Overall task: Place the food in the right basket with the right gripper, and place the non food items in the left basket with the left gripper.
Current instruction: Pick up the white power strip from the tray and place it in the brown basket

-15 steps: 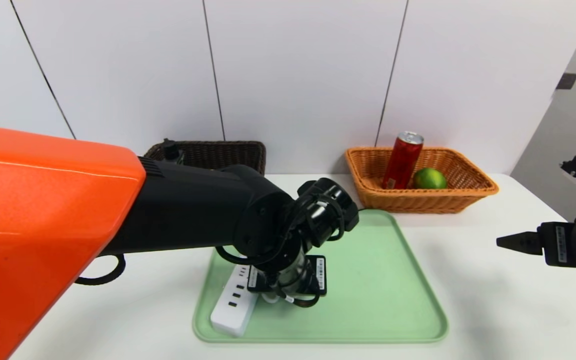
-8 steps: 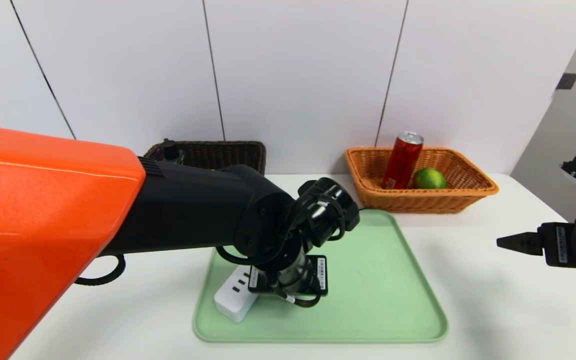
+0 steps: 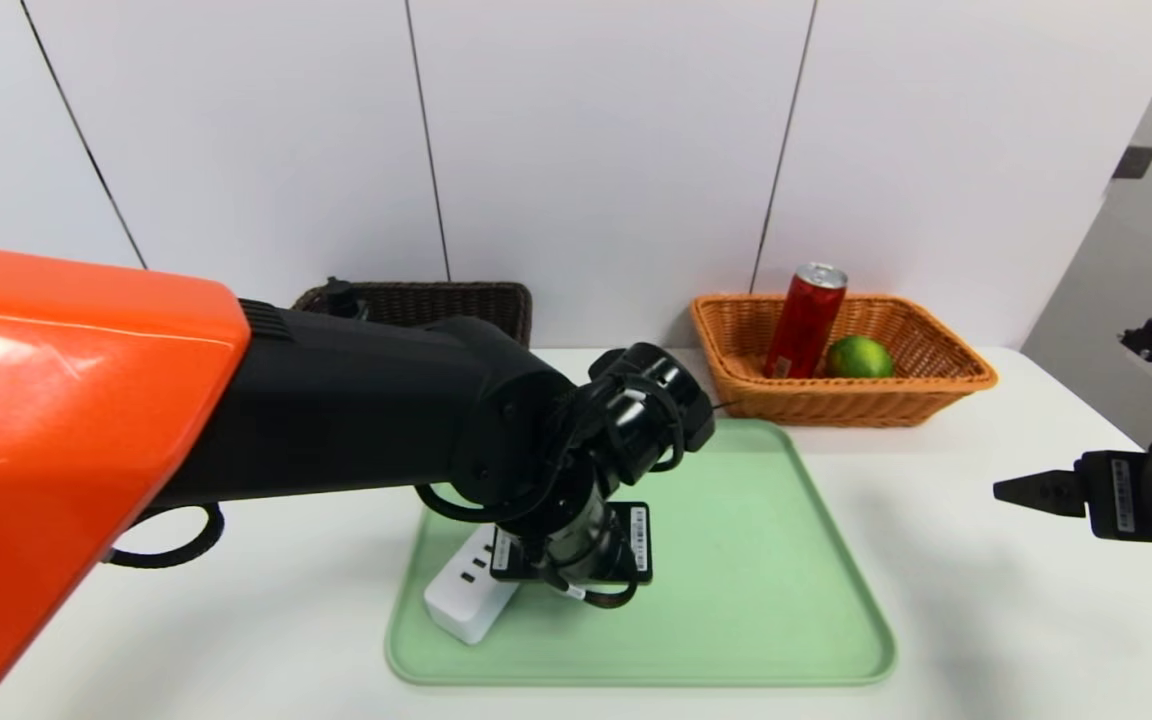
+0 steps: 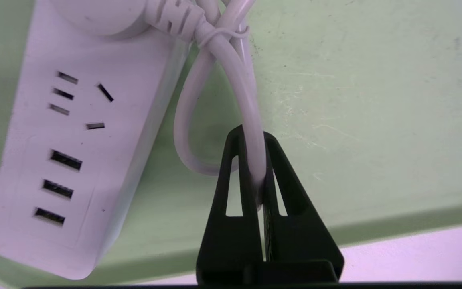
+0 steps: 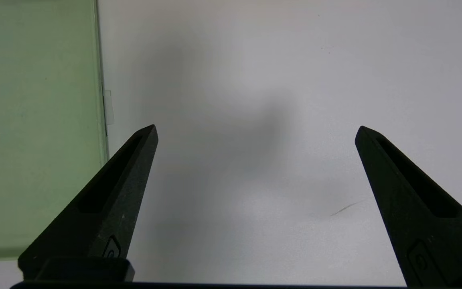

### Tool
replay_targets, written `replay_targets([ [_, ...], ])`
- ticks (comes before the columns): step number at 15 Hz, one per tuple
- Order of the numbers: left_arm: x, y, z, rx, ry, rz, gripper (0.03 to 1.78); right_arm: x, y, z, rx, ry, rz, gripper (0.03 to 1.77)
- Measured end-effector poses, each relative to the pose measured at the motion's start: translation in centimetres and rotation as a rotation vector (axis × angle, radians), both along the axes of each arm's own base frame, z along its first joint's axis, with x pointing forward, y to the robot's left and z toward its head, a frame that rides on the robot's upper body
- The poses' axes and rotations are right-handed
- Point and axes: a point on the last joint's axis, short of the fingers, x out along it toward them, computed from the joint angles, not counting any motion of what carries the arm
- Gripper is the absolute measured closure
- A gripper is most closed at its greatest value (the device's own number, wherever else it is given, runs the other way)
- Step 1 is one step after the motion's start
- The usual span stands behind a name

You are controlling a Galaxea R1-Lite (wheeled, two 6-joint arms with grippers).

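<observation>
The left gripper [image 4: 257, 168], jaws closed, pinches the cord [image 4: 251, 108] over the tray [image 3: 726, 600]. The right gripper [image 5: 256, 134] is wide open and empty above the table [image 5: 255, 224].

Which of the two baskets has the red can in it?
The orange-brown wicker basket on the robot's right; the other is dark brown.

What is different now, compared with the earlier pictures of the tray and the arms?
The power strip on the tray first showed more of its length; its near end has drawn back toward the left arm's gripper, now shut on the strip's white cord. The left arm has since shifted slightly toward its own side. The red can and green fruit stayed in the right basket.
</observation>
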Motion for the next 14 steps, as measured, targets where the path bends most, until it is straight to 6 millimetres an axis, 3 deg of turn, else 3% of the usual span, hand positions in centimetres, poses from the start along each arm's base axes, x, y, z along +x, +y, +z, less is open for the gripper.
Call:
replay_targets([
  [10,-1.6,1.8,6.0,-0.119,-0.075,-0.021,1.71,0.0,0.0,0.0,-0.001,0.001,0.001,0.1],
  [14,-2.7,2.8,10.4,-0.266,-0.054,-0.093,1.71,-0.1,0.0,0.0,-0.002,-0.001,0.003,0.1],
])
